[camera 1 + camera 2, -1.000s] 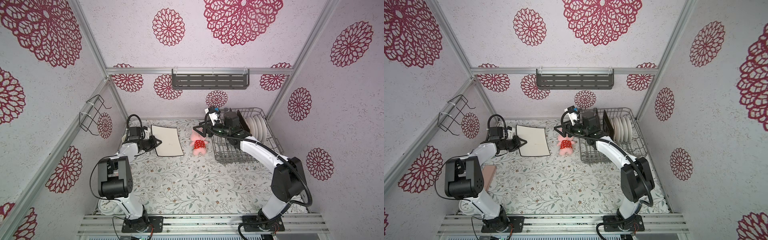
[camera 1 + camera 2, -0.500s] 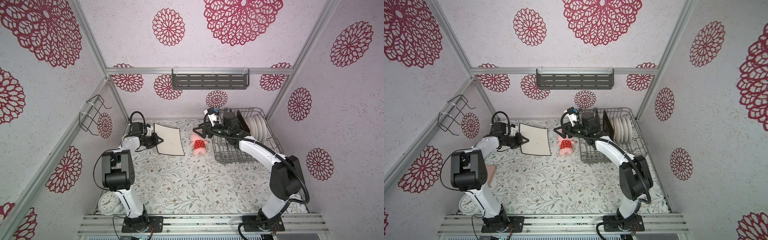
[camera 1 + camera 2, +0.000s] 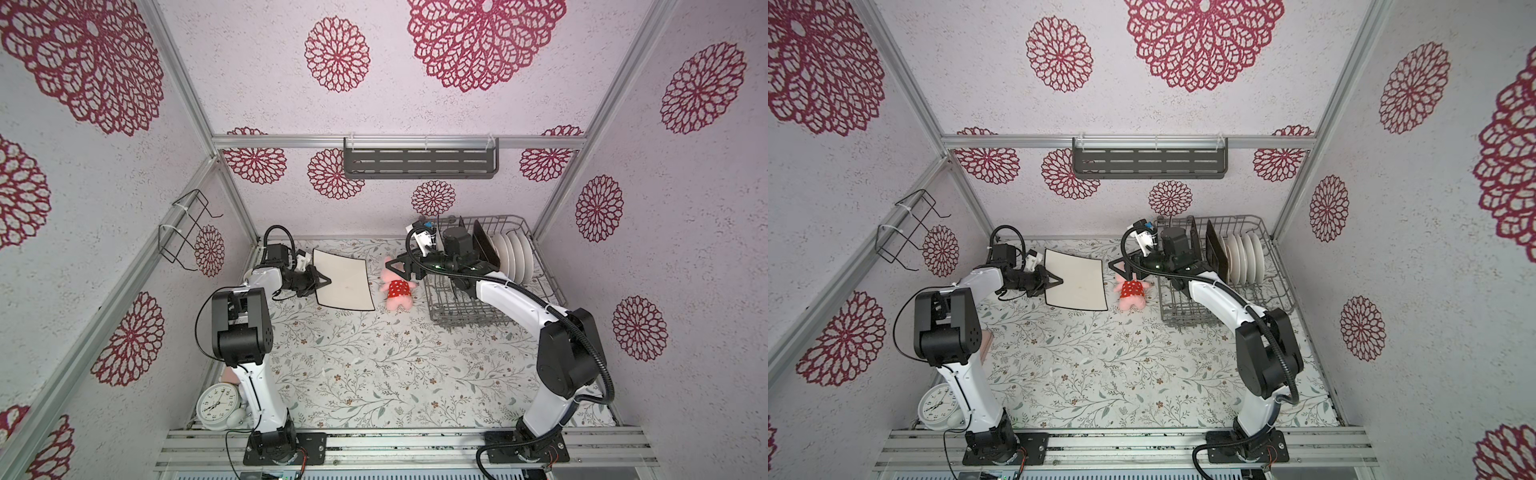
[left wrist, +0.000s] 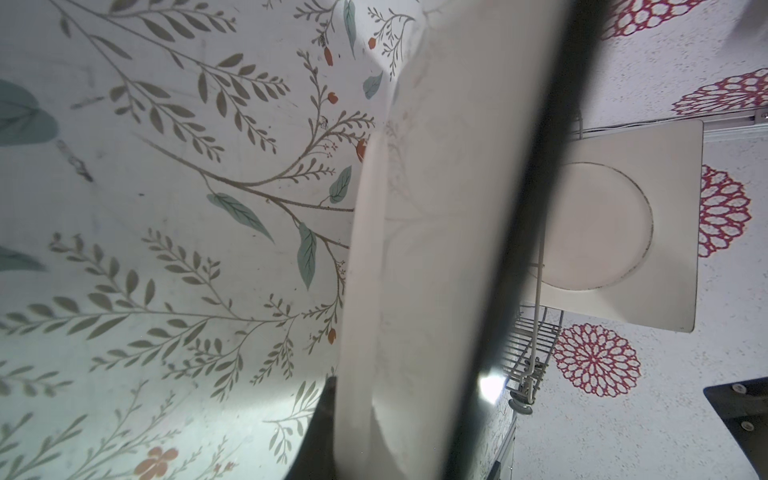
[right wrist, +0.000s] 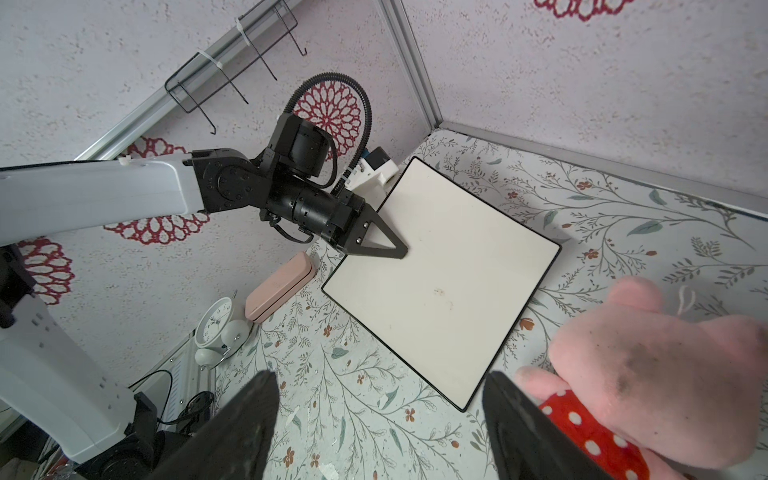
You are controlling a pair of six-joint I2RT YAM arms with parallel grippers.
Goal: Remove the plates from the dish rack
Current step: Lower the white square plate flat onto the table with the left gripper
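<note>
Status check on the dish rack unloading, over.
Left gripper shut on cream square plate, clear of the dish rack. Right gripper open, empty, by pink plush toy. Round white plates and dark plate in rack.

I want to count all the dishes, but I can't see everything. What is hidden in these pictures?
Round plates: edge-on in both top views; faces unseen, count unsure.
Rack: right arm covers much of it in both top views.
Left gripper: one finger hidden under the cream plate, right wrist view.
Left wrist view: that plate, close and blurred, blocks the middle.
</note>
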